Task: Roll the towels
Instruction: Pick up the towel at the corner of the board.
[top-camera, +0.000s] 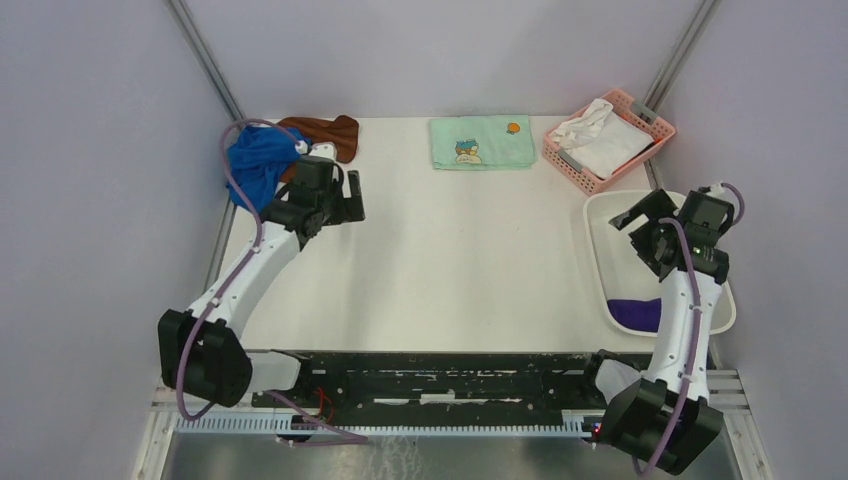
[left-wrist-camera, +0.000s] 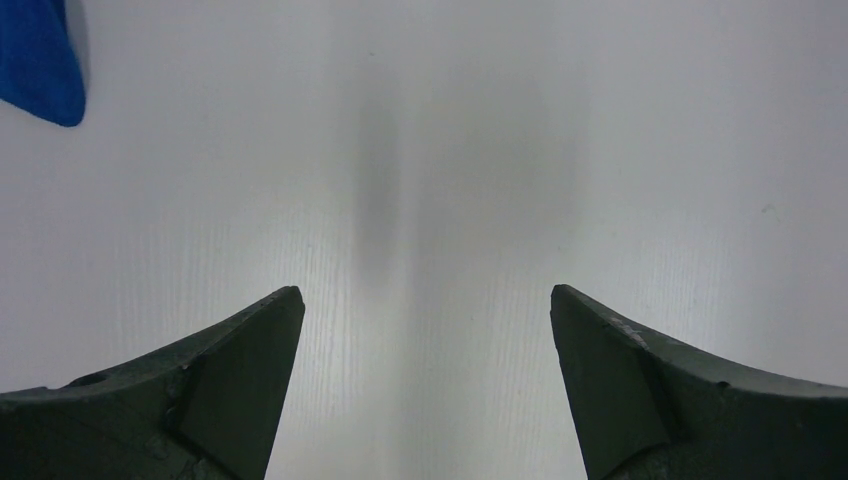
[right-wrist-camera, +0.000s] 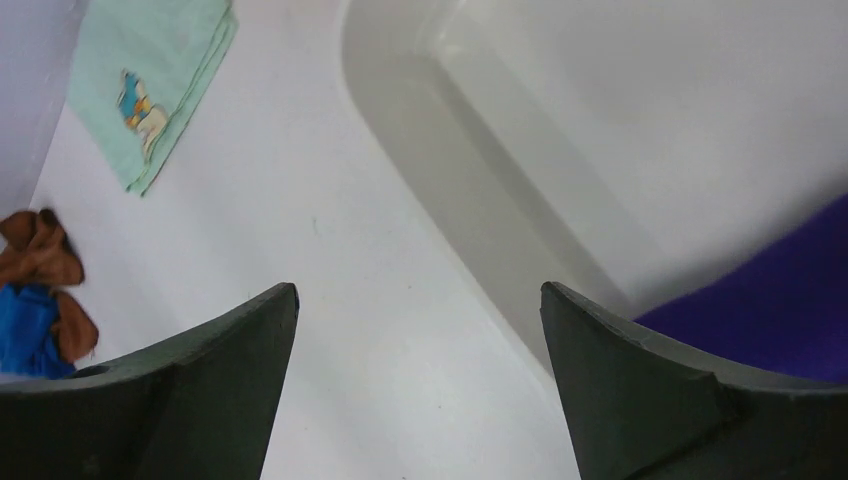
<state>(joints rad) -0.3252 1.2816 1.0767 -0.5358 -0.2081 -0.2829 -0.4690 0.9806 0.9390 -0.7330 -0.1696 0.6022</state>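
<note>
A crumpled royal blue towel (top-camera: 255, 165) lies at the table's far left, with a rust-brown towel (top-camera: 325, 132) bunched just behind it. My left gripper (top-camera: 352, 200) hangs open over bare table just right of them; in the left wrist view the left gripper (left-wrist-camera: 427, 300) holds nothing and a corner of the blue towel (left-wrist-camera: 40, 60) shows at top left. A dark purple towel (top-camera: 635, 313) lies in the near end of the white tray (top-camera: 600, 250). My right gripper (top-camera: 640, 235) stands open over the tray's left rim, empty, with the purple towel (right-wrist-camera: 770, 300) beside its right finger.
A folded pale green cartoon-print towel (top-camera: 482, 142) lies at the back centre. A pink basket (top-camera: 560, 158) with a white cloth (top-camera: 600, 140) stands at the back right, just behind the tray. Grey walls close in both sides.
</note>
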